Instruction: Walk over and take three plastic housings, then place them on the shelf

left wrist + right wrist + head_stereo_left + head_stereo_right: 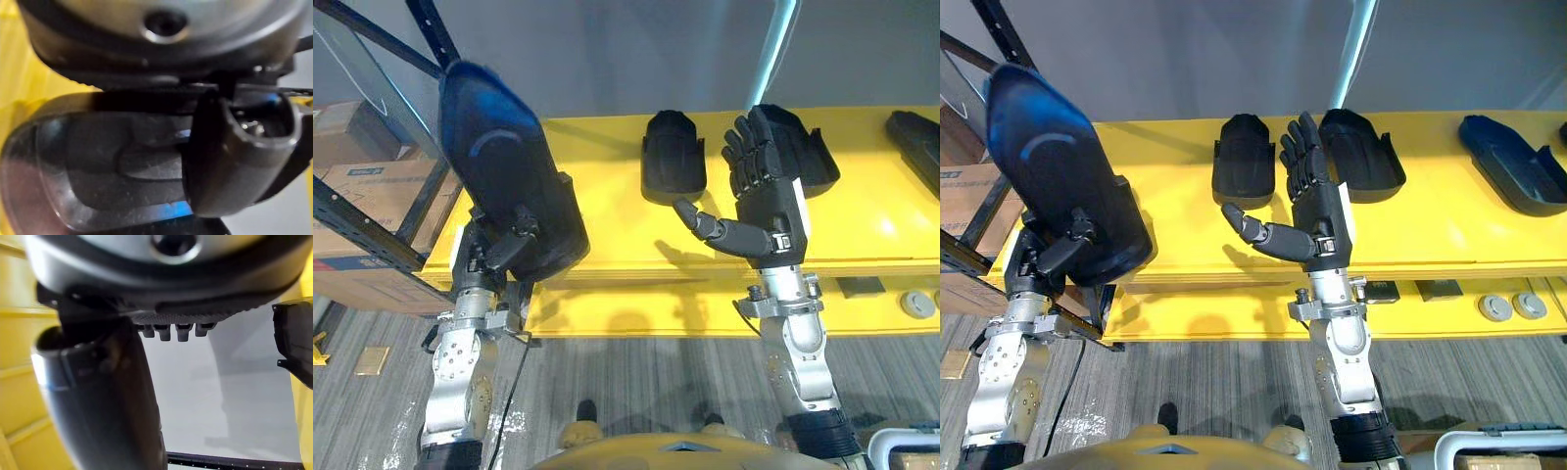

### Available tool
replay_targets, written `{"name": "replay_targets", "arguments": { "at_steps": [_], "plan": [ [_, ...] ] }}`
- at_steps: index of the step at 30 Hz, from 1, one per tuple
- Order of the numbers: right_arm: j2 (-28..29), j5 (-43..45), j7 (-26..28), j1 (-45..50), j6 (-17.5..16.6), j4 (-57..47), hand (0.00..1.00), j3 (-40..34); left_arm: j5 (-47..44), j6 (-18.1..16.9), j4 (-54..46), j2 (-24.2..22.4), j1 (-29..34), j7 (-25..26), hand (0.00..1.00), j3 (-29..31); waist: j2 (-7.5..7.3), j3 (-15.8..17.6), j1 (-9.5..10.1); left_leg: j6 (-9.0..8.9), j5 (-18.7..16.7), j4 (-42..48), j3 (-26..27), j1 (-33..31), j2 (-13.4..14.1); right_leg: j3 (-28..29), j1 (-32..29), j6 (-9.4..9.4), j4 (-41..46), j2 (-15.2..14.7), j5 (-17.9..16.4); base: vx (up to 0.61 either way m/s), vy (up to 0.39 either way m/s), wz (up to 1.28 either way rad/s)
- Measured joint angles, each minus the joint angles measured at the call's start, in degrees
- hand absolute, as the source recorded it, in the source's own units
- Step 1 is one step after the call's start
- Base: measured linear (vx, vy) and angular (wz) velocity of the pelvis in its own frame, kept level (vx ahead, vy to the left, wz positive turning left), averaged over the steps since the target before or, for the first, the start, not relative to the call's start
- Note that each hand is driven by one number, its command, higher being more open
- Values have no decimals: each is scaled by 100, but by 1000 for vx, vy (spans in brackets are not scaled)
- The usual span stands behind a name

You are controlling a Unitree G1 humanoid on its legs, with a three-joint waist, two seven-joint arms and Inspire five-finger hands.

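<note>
While left hand [512,245] grips a housing [499,162], right hand [769,201] hovers splayed.

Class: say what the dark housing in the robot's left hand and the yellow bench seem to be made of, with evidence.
Dark curved housing in the left hand: likely moulded plastic, semi-gloss: blue sheen on its curve. Yellow bench: smooth, painted or coated, perhaps metal: soft reflections.
</note>
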Motion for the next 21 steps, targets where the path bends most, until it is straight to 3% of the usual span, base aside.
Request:
{"name": "replay_targets", "arguments": {
  "at_steps": [8, 14, 18, 21],
  "plan": [
    [-227, 157, 487, -541, 292, -629, 100, 880, -1013, 169, 880, 251, -1339, -108, 0, -25, 99, 44, -23, 85, 200, 18, 57, -353, -33, 7, -548, -103, 502, -100, -152, -37, -5, 3],
    [-225, 168, 708, -756, 415, -766, 100, 1250, -1128, 191, 1094, 451, -1889, -6, 0, -63, 174, 86, -19, 148, 246, 53, 98, -397, -124, 16, -714, -71, 816, -238, -306, -58, 8, 5],
    [-223, 159, 575, -1026, 582, -957, 100, 1678, -1191, 765, 2083, 875, -2726, 182, 0, -175, 183, 107, -30, 243, 189, 196, 171, -606, -127, 47, -876, -48, 909, -264, -286, -60, 2, 1],
    [-229, 143, 507, -1175, 642, -1031, 100, 1801, -943, 1105, 2565, 1060, -2997, 197, 0, -198, 188, 166, -67, 251, 173, 246, 193, -659, -131, 75, -908, -56, 917, -268, -261, -7, 2, -1]
  ]
}}
